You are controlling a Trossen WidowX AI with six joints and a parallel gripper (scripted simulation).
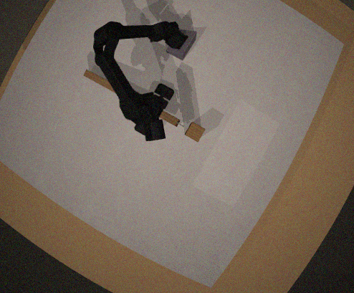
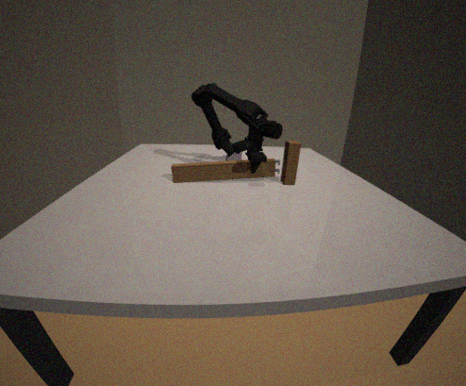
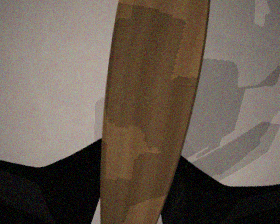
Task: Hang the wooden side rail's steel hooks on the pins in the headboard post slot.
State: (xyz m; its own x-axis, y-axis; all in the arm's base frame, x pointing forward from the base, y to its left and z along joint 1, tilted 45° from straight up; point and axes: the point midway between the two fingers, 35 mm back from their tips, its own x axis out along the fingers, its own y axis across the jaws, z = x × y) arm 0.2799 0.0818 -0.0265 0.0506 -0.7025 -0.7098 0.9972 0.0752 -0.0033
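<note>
The wooden side rail [image 1: 169, 118] [image 2: 202, 172] [image 3: 145, 100] stands on edge, its left end on the table and its hook end slightly raised in the exterior view. My gripper [image 1: 158, 111] [image 2: 257, 165] [image 3: 135, 141] is shut on the rail near its hook end, one finger on each side. Two small steel hooks [image 2: 277, 166] stick out of that end, one above the other, towards the post. The headboard post [image 1: 195, 132] [image 2: 291, 162] stands upright just beyond, with a narrow gap between hooks and post. The slot's pins cannot be made out.
The arm's base [image 1: 183, 52] stands on the table [image 1: 125, 180] [image 2: 188, 246] behind the rail in the exterior view. The arm arches over the rail and hides its middle in the top view. Shadows of the arm and post fall across the table.
</note>
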